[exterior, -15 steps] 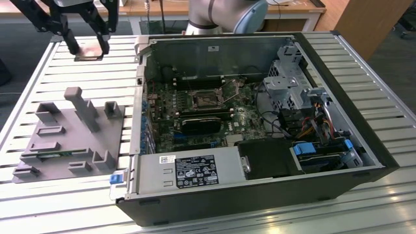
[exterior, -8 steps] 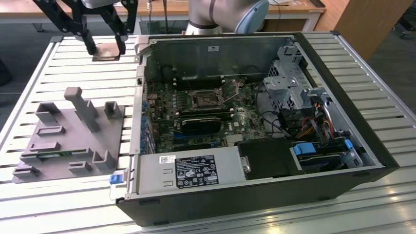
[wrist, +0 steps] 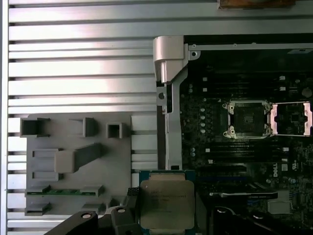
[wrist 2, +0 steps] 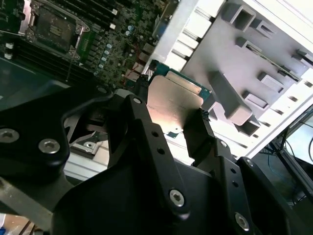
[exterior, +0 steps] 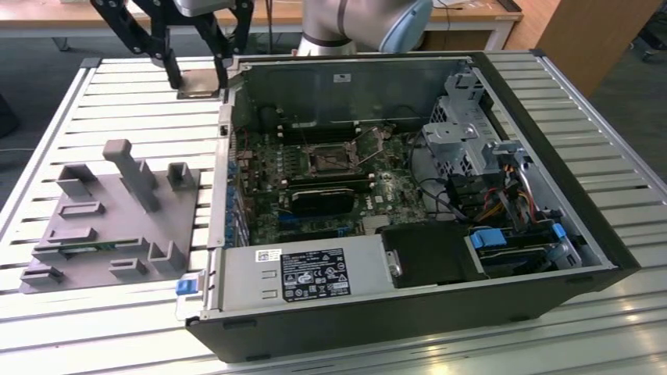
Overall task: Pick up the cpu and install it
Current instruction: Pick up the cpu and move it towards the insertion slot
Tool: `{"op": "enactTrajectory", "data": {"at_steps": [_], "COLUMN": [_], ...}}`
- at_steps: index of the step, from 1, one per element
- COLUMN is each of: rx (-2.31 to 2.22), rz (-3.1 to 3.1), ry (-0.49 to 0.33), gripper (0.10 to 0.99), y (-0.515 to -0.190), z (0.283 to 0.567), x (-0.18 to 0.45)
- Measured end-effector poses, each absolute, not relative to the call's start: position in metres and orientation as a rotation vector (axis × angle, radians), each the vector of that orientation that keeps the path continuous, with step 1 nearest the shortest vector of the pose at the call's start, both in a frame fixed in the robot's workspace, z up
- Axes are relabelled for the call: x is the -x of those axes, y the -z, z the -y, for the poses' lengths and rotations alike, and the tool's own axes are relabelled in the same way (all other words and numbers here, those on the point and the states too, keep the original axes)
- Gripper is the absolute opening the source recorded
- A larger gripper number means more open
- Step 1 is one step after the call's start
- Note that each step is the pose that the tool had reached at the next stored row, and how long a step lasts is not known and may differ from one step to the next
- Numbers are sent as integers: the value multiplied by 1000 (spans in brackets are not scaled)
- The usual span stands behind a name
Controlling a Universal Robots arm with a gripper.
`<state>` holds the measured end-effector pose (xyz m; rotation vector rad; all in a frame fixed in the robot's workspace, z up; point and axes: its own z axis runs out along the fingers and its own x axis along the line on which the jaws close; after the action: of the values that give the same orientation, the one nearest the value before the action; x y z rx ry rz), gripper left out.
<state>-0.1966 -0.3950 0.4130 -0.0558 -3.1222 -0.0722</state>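
A slatted metal table (exterior: 583, 94) carries everything in the scene. On it, an open black computer case (exterior: 417, 328) is laid on its side, and its interior is exposed to the exterior view. Beside the case, on the exterior view's left, a grey moulded fixture (exterior: 115, 226) with upright posts and shallow pockets is set flat on the slats. A thin green strip (wrist: 63, 192) is seen lying in one of its slots.

Inside the case, a grey power supply box (exterior: 302, 273) with a white label is mounted along the near wall. The green motherboard (exterior: 312, 180) is spread across the floor of the case. Near the board's middle, the square cpu socket (wrist: 247, 119) is seen with its metal retaining frame (wrist: 291, 119) folded open to one side.

The hand (exterior: 198, 78) is positioned at the far corner of the case, just outside its wall on the exterior view's left. Its black fingers (wrist 2: 137, 117) are closed partway, only as far as the chip's width, and are pressed against two opposite edges of the cpu (wrist: 166, 200).

The cpu is thus gripped and held flat, raised off the table. Its silver-grey metal top is turned towards the first wrist camera. It sits between the fixture and the case wall, well apart from the socket.
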Motion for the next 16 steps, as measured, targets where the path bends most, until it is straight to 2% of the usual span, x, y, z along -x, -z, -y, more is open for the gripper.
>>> {"op": "enactTrajectory", "data": {"at_steps": [16], "rx": [56], "rz": [3122], "ry": [72], "gripper": [541], "y": [-405], "z": [379], "x": [140]}}
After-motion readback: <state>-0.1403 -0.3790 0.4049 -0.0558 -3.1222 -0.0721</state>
